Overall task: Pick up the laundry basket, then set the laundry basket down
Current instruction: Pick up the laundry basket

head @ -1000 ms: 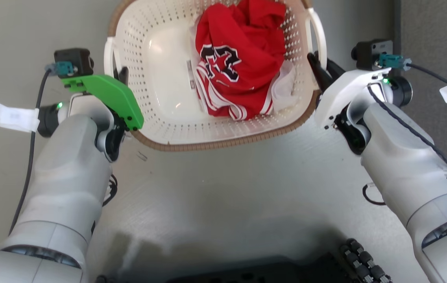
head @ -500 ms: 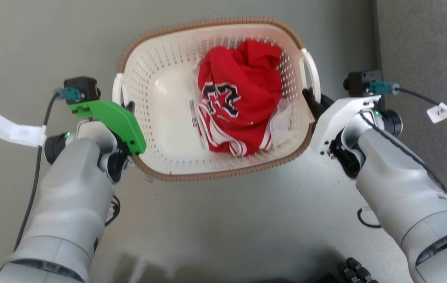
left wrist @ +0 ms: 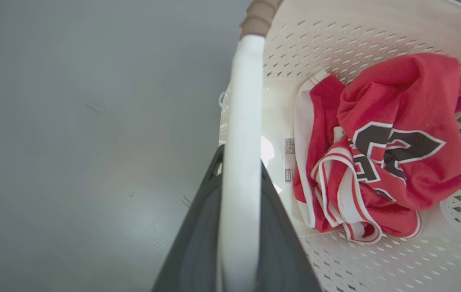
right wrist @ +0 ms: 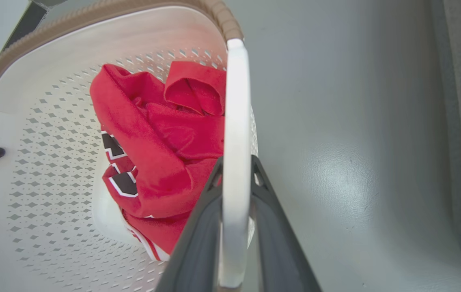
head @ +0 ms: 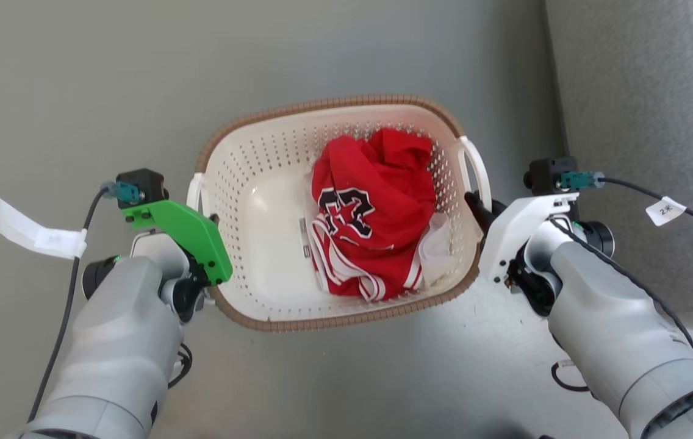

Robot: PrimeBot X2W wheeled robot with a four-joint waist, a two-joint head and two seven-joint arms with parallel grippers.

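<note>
The laundry basket is cream-white and perforated with a brown woven rim, and it hangs between my two arms over the grey floor. A crumpled red jersey lies in its right half. My left gripper, under its green mount, is shut on the left white loop handle. In the left wrist view the dark fingers clamp that handle. My right gripper is shut on the right handle, and its fingers pinch the white bar. Whether the basket's bottom touches the floor is hidden.
A grey textured surface runs along the right side, close to my right arm. Plain grey floor surrounds the basket on the far, left and near sides. Cables with white tags hang off both wrists.
The whole head view has shifted, so the camera moved. The basket, with both grippers holding its handles, now looks smaller and farther from my head. Neither grip has changed.
</note>
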